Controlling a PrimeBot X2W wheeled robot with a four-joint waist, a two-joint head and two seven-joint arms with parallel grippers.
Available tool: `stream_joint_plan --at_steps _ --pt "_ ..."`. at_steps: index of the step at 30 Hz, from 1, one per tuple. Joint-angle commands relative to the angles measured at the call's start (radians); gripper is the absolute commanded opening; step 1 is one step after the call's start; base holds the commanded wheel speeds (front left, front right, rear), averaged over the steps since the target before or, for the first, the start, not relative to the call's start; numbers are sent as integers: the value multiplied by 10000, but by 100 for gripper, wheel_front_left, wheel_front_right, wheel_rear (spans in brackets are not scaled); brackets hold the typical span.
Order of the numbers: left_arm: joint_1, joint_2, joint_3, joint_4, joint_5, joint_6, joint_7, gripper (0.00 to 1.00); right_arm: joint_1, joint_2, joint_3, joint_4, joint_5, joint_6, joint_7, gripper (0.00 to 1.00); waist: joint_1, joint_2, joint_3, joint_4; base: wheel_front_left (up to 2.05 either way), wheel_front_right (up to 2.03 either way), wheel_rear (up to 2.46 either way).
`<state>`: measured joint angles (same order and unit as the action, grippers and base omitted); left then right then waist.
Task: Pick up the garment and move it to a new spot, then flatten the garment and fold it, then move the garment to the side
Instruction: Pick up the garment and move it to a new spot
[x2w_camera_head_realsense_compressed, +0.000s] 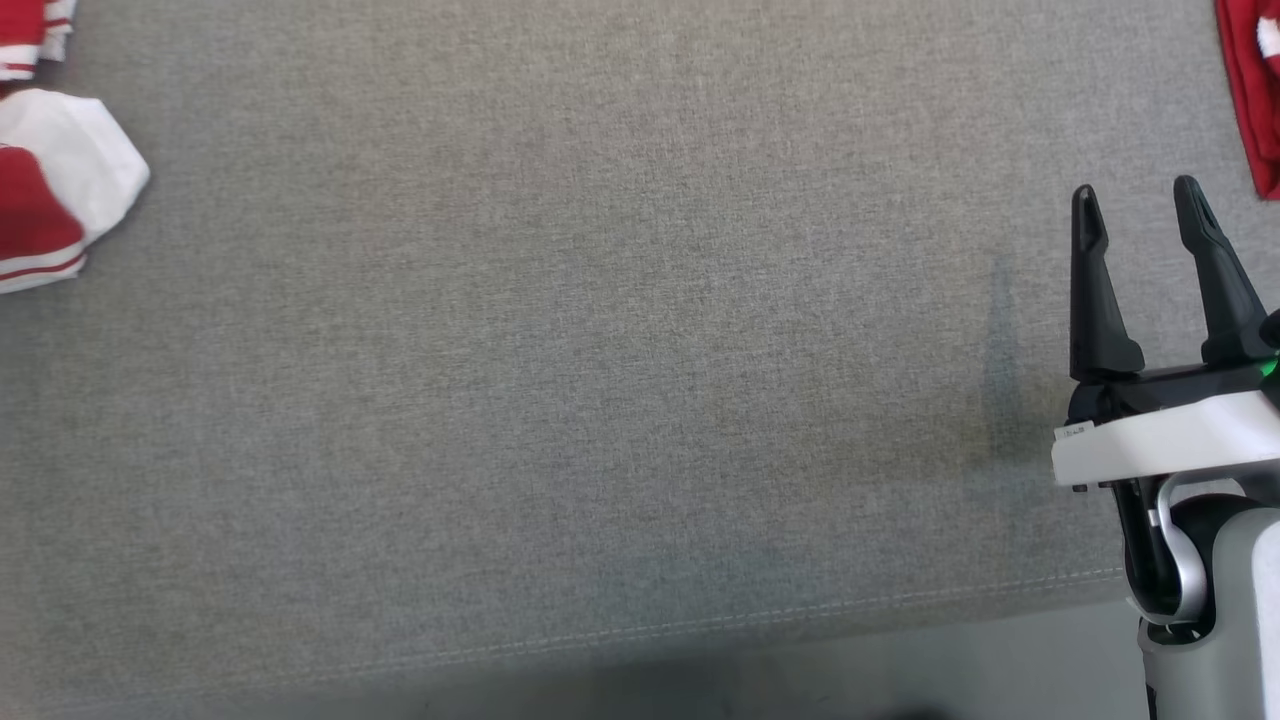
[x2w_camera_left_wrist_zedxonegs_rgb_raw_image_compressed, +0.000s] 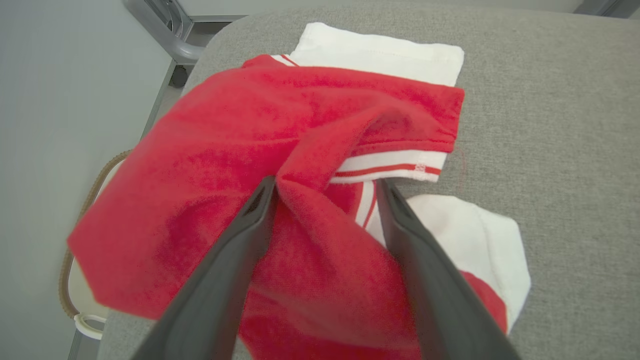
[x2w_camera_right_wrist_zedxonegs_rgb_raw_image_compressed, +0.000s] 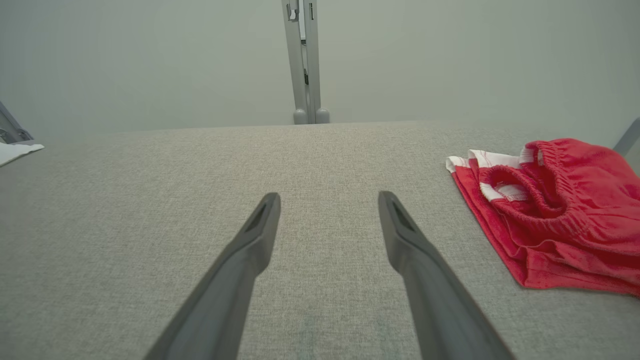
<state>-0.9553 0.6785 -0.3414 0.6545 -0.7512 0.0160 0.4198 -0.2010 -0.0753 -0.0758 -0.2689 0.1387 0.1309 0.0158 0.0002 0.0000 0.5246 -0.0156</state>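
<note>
A grey metal post (x2w_camera_right_wrist_zedxonegs_rgb_raw_image_compressed: 305, 60) stands behind the grey fabric tabletop (x2w_camera_head_realsense_compressed: 600, 350).

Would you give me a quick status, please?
Left gripper open, astride a fold of the garment. Right gripper open, over grey surface. Second red garment far right.

table (x2w_camera_head_realsense_compressed: 600, 350): grey fabric, stitched seam at near edge | wall (x2w_camera_right_wrist_zedxonegs_rgb_raw_image_compressed: 150, 60): plain pale grey | post (x2w_camera_right_wrist_zedxonegs_rgb_raw_image_compressed: 303, 60): grey metal, far side | floor (x2w_camera_left_wrist_zedxonegs_rgb_raw_image_compressed: 40, 125): pale grey

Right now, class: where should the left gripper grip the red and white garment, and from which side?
Probably the raised red fold of the garment, approached from above. It stands off the grey surface, between the fingers of the open left gripper, so closing should pinch it; the flat white parts give no edge.
</note>
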Motion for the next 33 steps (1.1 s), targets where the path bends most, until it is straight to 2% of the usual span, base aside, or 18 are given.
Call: stream_joint_plan --at_steps 1,5,7,8,13,19,28,33 --pt "-32 106 12 160 102 133 -175 100 -173 -38 54 -51 -41 -4 -52 100 -2 0 407 -213 0 0 0" --pt "-65 183 -22 517 385 391 -660 100 -267 -91 101 -49 -74 -4 -81 100 -2 0 517 -197 0 0 0" --pt "-127 150 6 654 459 515 -945 24 -262 -121 96 12 -84 -4 -110 100 -2 0 503 -176 0 0 0" --pt "-152 133 -3 732 490 544 -1059 0 -244 -135 86 49 -89 -4 -110 100 -2 0 471 -160 0 0 0" --pt "-285 67 -43 936 549 410 -1418 0 -241 -193 80 187 -118 -4 -121 100 -2 0 255 -76 0 0 0" --pt "-463 -267 -63 1052 305 71 -1623 0 -252 -146 206 388 -54 -4 -192 100 -2 0 -336 110 0 0 0" --pt "-721 -1265 -235 379 -324 -666 -1371 0 71 -51 217 768 -19 -4 -275 100 -2 0 -1686 498 0 0 0" --pt "-525 -1888 -462 -202 -467 -660 -1185 0 276 64 281 1012 51 -4 -342 100 -2 0 -2470 601 0 0 0"
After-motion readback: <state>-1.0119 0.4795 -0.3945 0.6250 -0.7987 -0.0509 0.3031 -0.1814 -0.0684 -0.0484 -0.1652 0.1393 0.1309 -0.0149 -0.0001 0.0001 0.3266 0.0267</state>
